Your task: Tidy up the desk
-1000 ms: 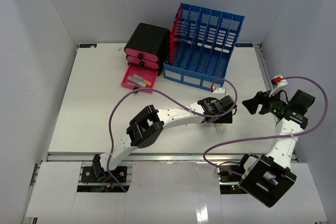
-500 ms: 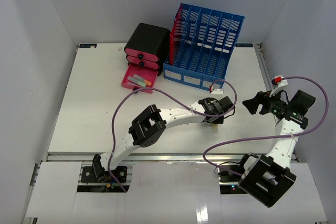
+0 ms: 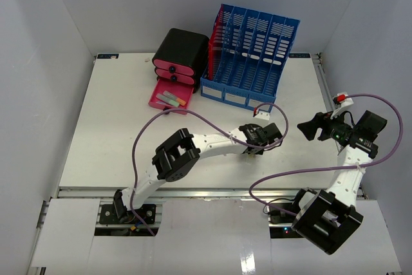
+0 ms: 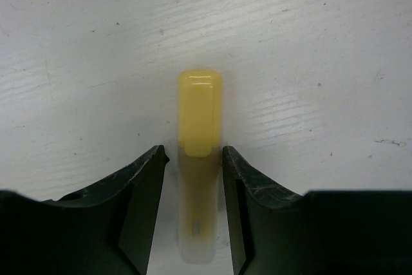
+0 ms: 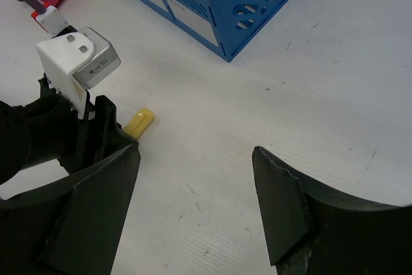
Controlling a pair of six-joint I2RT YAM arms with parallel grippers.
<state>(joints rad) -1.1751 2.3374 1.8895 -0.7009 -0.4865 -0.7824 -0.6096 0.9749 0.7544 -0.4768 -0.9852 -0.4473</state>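
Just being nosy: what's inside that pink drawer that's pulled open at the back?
A few short pastel sticks, maybe highlighters, lie in the open pink drawer. Its back part sits under the black drawer unit, so anything there is hidden.

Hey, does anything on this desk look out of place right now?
Yes: one yellow highlighter lies loose on the bare desk, on the near side of the blue file organizer and away from the markers in the open pink drawer. The left gripper has its jaws on either side of it.
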